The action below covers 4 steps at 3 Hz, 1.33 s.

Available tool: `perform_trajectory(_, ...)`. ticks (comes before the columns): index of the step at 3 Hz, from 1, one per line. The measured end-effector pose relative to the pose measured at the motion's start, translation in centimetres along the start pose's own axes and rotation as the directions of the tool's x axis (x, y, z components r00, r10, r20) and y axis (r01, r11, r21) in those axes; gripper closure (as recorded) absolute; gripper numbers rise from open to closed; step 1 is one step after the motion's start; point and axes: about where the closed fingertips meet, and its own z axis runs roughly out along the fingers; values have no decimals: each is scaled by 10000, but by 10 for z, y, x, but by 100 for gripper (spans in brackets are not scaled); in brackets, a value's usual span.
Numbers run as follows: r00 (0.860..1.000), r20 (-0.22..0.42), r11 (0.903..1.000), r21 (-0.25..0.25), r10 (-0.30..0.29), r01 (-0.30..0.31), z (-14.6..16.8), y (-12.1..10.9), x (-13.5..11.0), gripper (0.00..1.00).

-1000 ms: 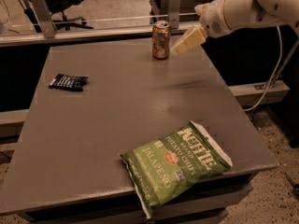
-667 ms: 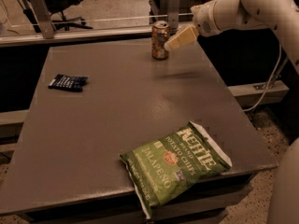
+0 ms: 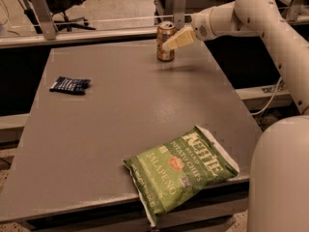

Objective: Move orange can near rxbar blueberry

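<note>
The step in hand is the grasp of the can (image 3: 163,50), the 1st part of the move. The can stands upright at the far edge of the surface (image 3: 120,124), right of its middle. The gripper (image 3: 173,41) is at the can's right side, reaching in from the right on the white arm (image 3: 251,11), and its pale tip crosses in front of the can's upper half. Whether the jaws are apart around the can or clamped on it, I cannot tell from this angle.

The bar (image 3: 70,85) lies flat near the left edge of the surface, well apart from the can. A green chip bag (image 3: 181,170) lies at the near edge, hanging a little over it, out of the direct line between the 2.

By my judgement the carry has not begun. The next move calls for a firm hold on the can, a small lift so it does not drag or tip, then a sweep leftward and nearer across the bare surface, setting it down upright just beside the bar without knocking it.
</note>
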Motion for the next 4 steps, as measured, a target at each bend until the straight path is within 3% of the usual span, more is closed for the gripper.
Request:
perform_trajectory(2, 9984, 152, 9917, -1175, 545, -524, 21, 25, -2, 41)
perform_trajectory(3, 9969, 441, 9810, -1855, 658, -565, 16, 44, -9, 65)
perform_trajectory(4, 9935, 1040, 9655, -2598, 455, -170, -4, 74, -28, 88)
